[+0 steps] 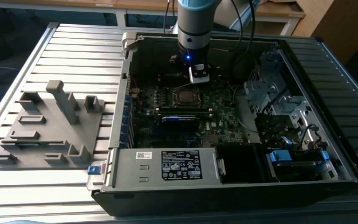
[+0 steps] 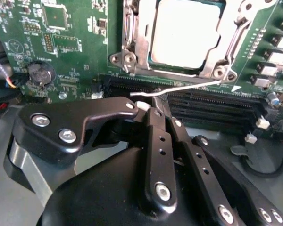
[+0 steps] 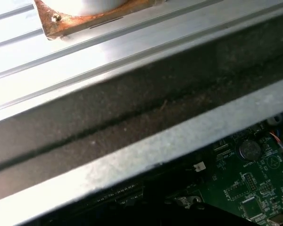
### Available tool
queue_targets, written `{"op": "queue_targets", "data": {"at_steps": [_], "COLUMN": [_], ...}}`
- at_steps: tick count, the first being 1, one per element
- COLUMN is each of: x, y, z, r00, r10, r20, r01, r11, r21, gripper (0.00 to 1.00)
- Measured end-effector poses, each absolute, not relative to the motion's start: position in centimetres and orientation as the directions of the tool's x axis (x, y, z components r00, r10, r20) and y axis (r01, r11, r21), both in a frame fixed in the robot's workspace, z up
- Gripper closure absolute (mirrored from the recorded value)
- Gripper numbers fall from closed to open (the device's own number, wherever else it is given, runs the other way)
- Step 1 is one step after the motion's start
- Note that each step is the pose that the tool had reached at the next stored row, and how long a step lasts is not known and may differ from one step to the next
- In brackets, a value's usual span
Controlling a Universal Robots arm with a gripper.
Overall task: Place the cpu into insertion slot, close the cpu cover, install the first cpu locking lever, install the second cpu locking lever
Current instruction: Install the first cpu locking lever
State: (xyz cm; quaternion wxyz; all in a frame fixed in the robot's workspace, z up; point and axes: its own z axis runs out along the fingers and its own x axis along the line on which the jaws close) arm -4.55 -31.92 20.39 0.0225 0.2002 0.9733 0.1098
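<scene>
Pincer (image 2: 153, 110) was closed, its fingertips together at the free end of the thin wire lever (image 2: 188, 87); I could not tell whether the wire was actually pinched between them. In the exterior view it hung low inside the open case (image 1: 229, 200) on the bench (image 1: 73, 51), just beyond the slot (image 1: 185, 96). The cpu (image 2: 186, 33) lay seated in that slot with the cover (image 2: 179, 71) down around it. The lever ran along the cover's near edge, raised above the motherboard (image 2: 75, 42) and apparently unlatched. The grip looked slight, so the springy wire could slip free and snap back. Pushed off line, it could miss its hook and leave the cover loose. Going lower, the fingers could strike the memory slots (image 2: 203, 106) close beneath them.
</scene>
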Motion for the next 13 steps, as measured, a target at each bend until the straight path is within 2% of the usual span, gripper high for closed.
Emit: {"op": "queue_targets", "data": {"at_steps": [13], "x": [-5.44], "y": [-31.92], "z": [20.82], "r00": [-0.919], "r10": [0.394], "r20": [0.010], "r01": [0.385], "r11": [0.890], "r21": [0.246], "gripper": [0.90]}}
